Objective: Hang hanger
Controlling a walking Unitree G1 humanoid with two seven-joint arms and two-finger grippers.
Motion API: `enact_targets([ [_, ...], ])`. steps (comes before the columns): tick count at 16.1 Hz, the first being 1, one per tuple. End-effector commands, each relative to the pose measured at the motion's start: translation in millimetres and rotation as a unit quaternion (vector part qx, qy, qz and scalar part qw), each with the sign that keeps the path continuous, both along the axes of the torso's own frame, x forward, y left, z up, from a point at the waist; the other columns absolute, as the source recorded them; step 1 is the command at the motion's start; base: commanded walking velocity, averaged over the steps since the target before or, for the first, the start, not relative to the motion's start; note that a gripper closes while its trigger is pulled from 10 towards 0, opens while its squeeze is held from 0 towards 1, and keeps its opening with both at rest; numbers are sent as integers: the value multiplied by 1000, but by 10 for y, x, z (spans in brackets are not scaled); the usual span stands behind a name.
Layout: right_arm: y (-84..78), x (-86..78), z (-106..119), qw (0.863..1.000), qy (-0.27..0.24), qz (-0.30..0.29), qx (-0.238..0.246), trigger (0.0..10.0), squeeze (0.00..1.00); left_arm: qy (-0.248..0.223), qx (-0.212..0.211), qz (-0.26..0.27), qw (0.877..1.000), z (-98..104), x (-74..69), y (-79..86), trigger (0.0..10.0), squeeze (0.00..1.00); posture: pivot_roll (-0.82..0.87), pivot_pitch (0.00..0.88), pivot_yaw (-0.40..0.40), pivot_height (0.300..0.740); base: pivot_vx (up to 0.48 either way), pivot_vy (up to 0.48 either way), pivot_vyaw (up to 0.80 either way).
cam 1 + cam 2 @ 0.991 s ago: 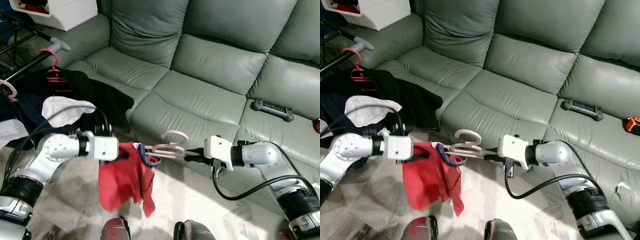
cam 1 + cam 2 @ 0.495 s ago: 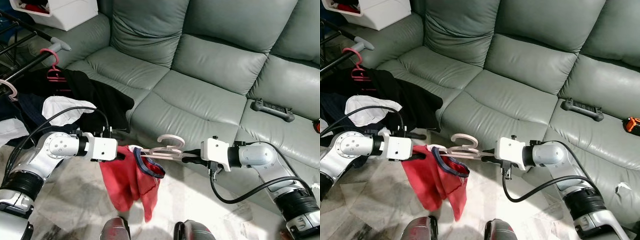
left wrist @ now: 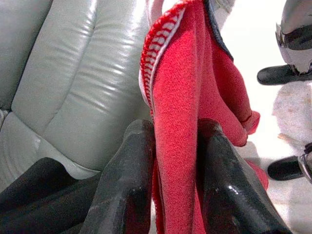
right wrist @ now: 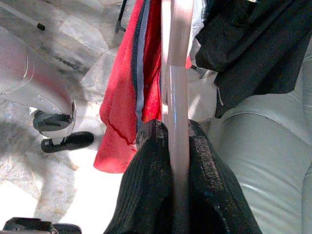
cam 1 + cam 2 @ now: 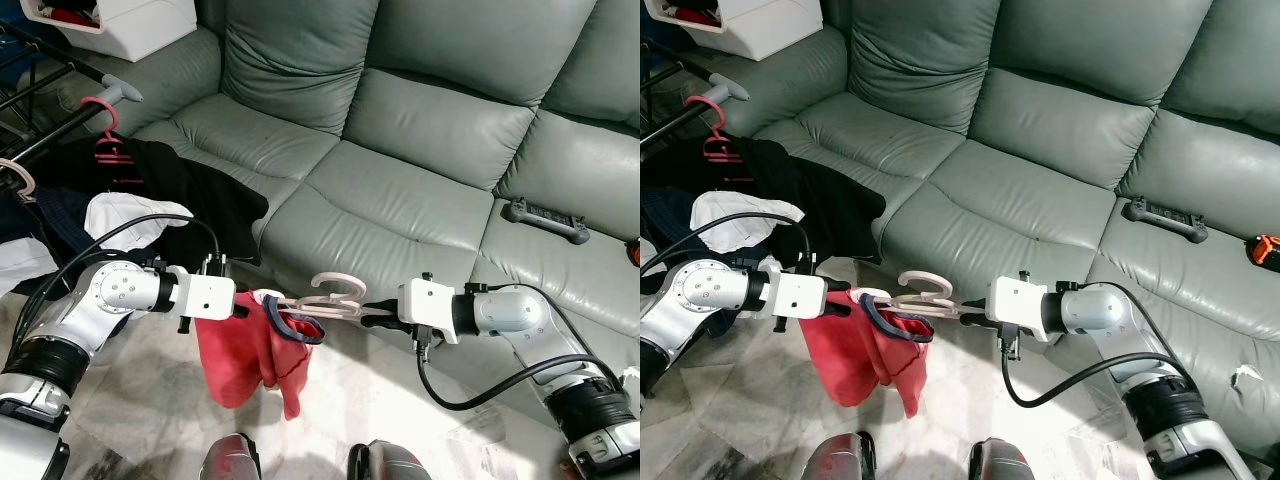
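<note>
Perhaps three hangers (image 5: 335, 296), one red garment (image 5: 245, 345)

Pale pink plastic hanger (image 5: 333, 297) held level in mid-air before sofa, hook up; red garment with navy neckline (image 5: 250, 345) draped on its left end.

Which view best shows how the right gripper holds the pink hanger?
The right wrist view: the right gripper has both black fingers closed on the pink hanger bar. The eye views show the whole hanger held level between the arms, red shirt draped on it. The left wrist view shows mostly shirt.
</note>
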State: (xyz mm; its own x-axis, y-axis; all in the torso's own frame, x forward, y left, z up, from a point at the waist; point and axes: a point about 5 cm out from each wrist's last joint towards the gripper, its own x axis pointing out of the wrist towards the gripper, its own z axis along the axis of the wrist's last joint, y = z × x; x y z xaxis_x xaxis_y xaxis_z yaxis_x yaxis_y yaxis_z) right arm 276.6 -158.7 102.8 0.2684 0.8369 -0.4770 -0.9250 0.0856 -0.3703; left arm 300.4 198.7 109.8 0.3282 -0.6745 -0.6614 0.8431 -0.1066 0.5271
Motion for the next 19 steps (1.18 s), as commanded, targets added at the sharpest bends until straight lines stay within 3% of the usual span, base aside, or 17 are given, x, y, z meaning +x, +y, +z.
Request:
enact_targets([
  [1,53,20,44,1000,-15,14,5,10000,0,6,6,-3,1000,18,16,1,0,0,-38,85,-14,740,0,0,0],
  [11,98,37,30,1000,-20,19,3,10000,0,24,2,-8,1000,1,14,-56,0,0,-41,88,-17,740,0,0,0],
  [12,96,41,33,1000,-11,17,8,10000,1000,25,-1,-5,1000,-2,13,-57,0,0,-41,89,-20,740,0,0,0],
  [15,107,53,91,1000,-1,18,23,10000,1000,36,-4,4,999,-41,-14,-29,0,0,-40,92,-21,740,0,0,0],
  [19,59,149,572,993,56,20,100,10000,1000,56,-16,31,998,-116,-41,46,0,0,-47,95,-19,740,0,0,0],
])
